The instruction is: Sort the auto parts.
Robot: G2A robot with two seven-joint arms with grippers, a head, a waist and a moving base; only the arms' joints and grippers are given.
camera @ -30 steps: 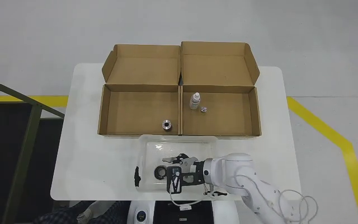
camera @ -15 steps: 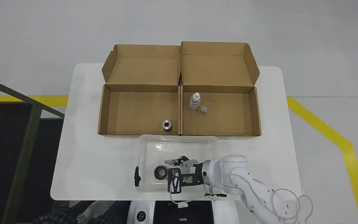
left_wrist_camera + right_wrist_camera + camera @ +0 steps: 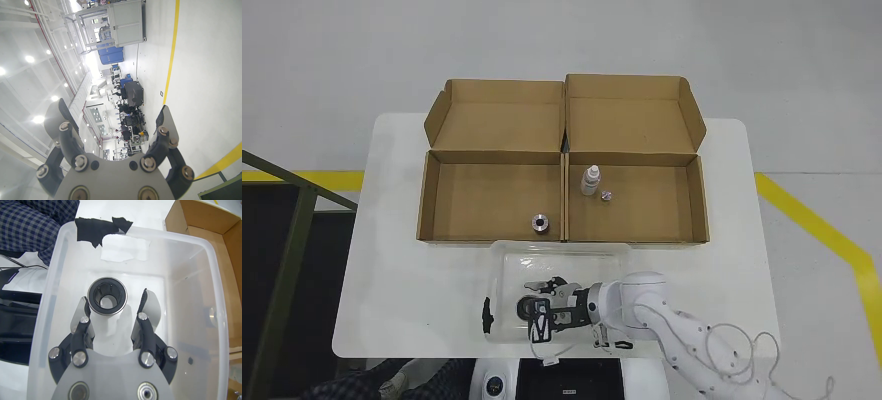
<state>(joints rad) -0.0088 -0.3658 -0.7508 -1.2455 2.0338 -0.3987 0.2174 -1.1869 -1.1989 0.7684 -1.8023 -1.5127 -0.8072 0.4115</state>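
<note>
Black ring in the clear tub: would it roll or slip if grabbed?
The ring looks like stiff metal, probably heavy for its size. Standing on its flat end in the tub, it likely won't roll. Its smooth side might slip.

A white table (image 3: 392,200) is flanked by a yellow floor line (image 3: 817,222); a dark green frame (image 3: 287,275) is seen beside it.

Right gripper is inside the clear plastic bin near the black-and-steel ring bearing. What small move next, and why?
Probably shift the open right gripper sideways and forward so the black-and-steel ring bearing sits between its fingers: the bearing lies off-centre, by one fingertip, in the clear plastic bin.
</note>
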